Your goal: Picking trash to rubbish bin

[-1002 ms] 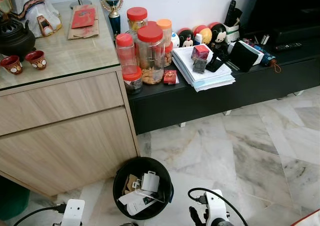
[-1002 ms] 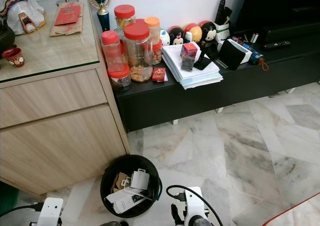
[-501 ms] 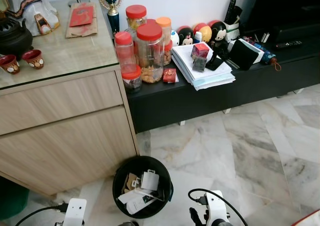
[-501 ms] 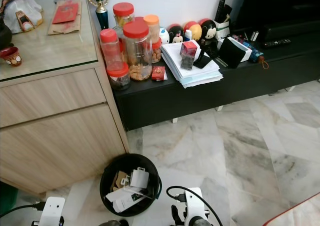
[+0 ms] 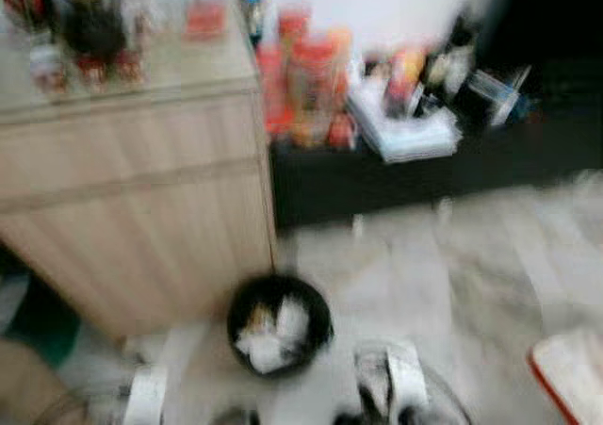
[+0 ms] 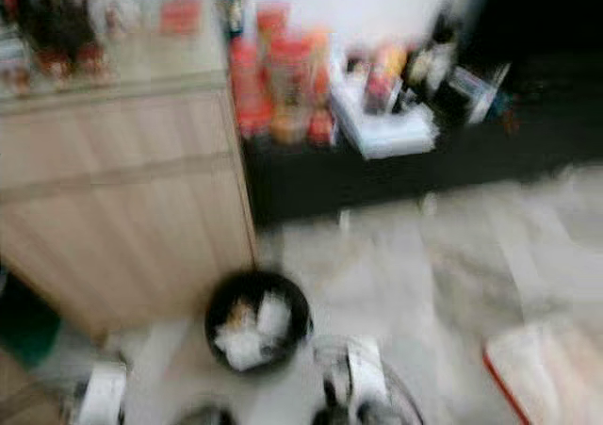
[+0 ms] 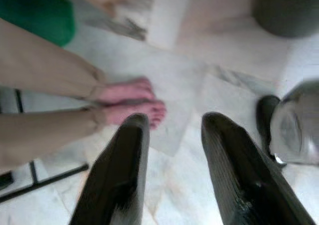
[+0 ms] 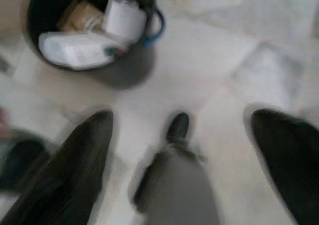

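Bin [image 5: 279,323] already has trash, both grippers [image 7: 172,170] [image 8: 179,160] spread empty, so prob scouting next piece, w/ blurry views.

No readable text anywhere.

Everything is smeared by motion: the jars [image 5: 306,62] and the paper stack [image 5: 403,133] right of the cabinet [image 5: 132,189] show only blobs of red and white, and the white packets in the bin [image 8: 94,35] on the floor before the cabinet carry marks too blurred to make out as letters or numbers.
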Controlling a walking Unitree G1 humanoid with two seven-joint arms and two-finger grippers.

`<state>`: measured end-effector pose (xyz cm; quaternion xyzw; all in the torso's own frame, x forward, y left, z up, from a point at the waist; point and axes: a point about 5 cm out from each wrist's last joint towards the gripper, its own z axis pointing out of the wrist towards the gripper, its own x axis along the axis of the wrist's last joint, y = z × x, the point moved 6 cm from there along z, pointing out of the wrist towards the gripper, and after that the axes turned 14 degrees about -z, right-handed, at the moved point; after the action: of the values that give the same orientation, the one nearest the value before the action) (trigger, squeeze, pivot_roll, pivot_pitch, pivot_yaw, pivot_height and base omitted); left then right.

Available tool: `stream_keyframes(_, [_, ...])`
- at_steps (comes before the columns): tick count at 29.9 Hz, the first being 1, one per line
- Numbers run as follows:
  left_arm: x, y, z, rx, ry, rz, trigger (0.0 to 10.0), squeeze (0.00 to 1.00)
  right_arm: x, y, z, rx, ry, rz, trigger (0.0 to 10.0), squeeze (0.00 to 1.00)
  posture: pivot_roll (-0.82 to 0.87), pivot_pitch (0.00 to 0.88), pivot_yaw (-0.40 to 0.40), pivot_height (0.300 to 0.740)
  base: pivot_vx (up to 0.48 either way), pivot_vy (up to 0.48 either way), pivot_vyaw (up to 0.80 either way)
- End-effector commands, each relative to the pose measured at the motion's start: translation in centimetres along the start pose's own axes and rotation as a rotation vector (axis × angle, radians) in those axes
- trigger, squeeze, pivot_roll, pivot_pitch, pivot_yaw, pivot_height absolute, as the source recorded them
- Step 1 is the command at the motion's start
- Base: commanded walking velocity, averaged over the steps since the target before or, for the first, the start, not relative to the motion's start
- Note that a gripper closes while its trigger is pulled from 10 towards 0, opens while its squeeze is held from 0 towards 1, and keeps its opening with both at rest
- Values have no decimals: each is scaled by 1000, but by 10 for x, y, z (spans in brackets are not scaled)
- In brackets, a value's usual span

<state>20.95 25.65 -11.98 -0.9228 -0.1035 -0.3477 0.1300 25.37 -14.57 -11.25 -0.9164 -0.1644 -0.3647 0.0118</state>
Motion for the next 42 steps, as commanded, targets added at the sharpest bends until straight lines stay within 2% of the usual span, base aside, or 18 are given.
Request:
stream_keyframes(1, [9, 2, 2, -3, 23, -16, 10000, 0, -25, -3, -6, 3, -64, 24, 10000, 0, 99, 121, -42, 728, -289, 0, 0])
stream_keyframes(42, [11, 0, 2, -6, 30, -19, 10000, 0, -29, -5, -7, -7, -65, 44, 10000, 0, 85, 142, -35, 728, -289, 0, 0])
